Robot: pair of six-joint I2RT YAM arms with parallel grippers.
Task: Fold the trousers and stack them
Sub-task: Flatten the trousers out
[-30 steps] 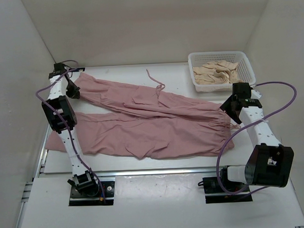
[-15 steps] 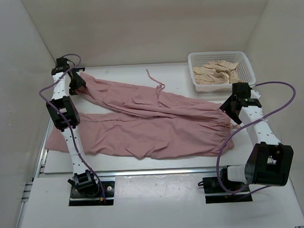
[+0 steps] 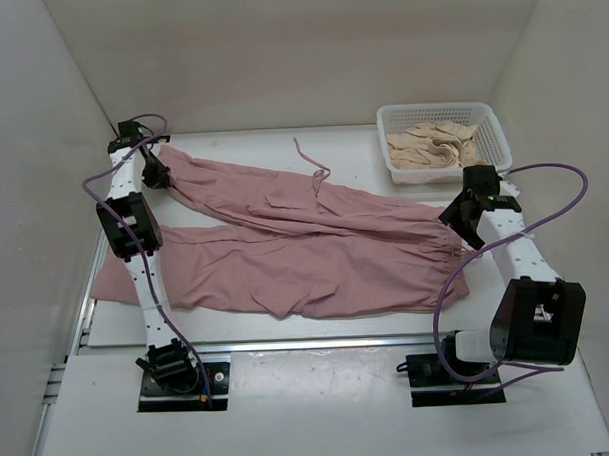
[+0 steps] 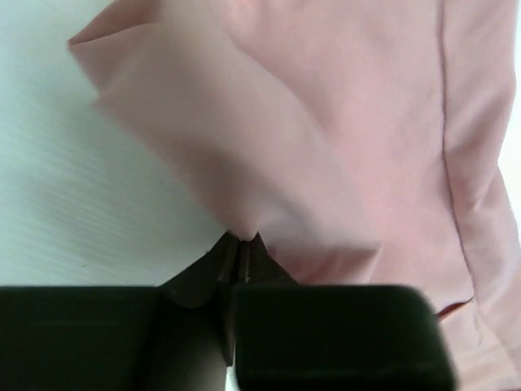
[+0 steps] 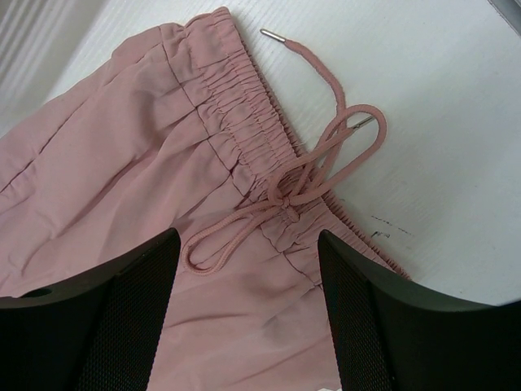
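Note:
The dusty-pink trousers lie spread across the table, waist at the right, both legs running left. My left gripper is at the far-left cuff of the back leg, shut on a pinch of the pink cloth, which rises in a peak from the closed fingertips. My right gripper hovers open just above the gathered waistband and its knotted drawstring; both black pads flank pink fabric without touching it.
A white basket with beige garments stands at the back right. A loose end of pink cord lies behind the trousers. White walls close in on three sides; a metal rail runs along the near edge.
My left gripper has moved slightly to the right along the back leg's cuff and holds the cloth. The right gripper has barely shifted over the waistband.

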